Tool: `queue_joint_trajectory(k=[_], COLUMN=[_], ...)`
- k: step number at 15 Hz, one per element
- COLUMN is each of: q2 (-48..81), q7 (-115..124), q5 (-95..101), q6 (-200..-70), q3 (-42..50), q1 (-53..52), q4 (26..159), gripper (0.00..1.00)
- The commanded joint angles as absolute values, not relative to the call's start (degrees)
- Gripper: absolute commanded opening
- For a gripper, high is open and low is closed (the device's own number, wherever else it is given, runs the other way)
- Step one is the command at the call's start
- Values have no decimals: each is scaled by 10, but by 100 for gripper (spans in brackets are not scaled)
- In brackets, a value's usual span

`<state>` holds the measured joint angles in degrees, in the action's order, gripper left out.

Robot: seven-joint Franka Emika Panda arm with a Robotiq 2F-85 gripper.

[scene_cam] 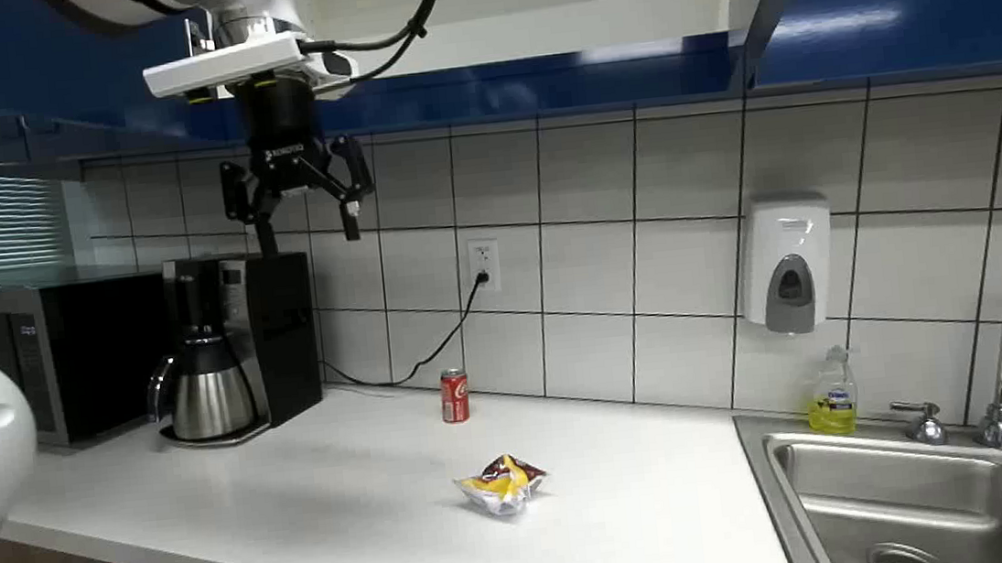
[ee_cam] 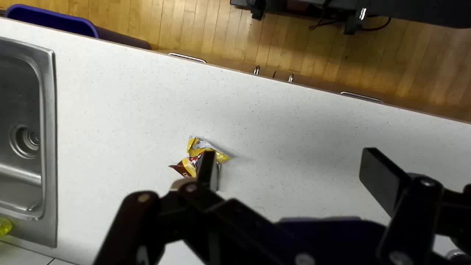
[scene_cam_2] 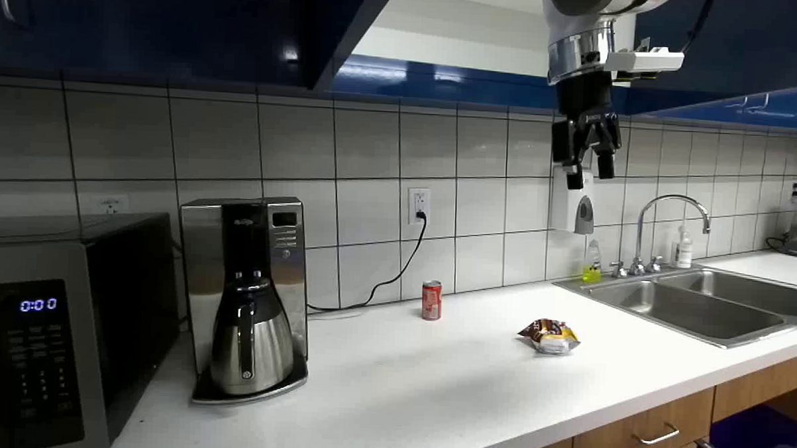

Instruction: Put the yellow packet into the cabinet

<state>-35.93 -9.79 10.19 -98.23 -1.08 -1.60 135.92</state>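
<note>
Since the yellow packet [scene_cam: 504,486] lies on the tabletop [scene_cam: 321,510] apart from the red can [scene_cam: 454,397] and the sink [scene_cam: 766,474], well below my hand [scene_cam: 309,231], whose fingers [ee_cam: 206,166] are spread with nothing between them, I should centre over it before descending, then pinch lightly so it doesn't burst or skid. In the wrist view one finger hides part of the packet; both exterior views show it unobstructed, and they alone show the open cabinet [scene_cam: 556,85] overhead.
</note>
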Motion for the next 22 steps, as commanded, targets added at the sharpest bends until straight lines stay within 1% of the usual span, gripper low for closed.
queue_joint_trajectory(k=[1,4,9,13,17,22], q2=[-359,-355,-358,-338,-284,-183], q7=[-95,-76,8,18,7,5], q5=[104,103,96,96,99,98], q6=[-980,-986,-1039,-1078,-1141,-1227], q3=[-6,-7,1,19,44,61], q1=[-22,-15,5,17,33,46], q4=[1358,1358,1380,1398,1407,1398], gripper=[100,100,100,100,100,100])
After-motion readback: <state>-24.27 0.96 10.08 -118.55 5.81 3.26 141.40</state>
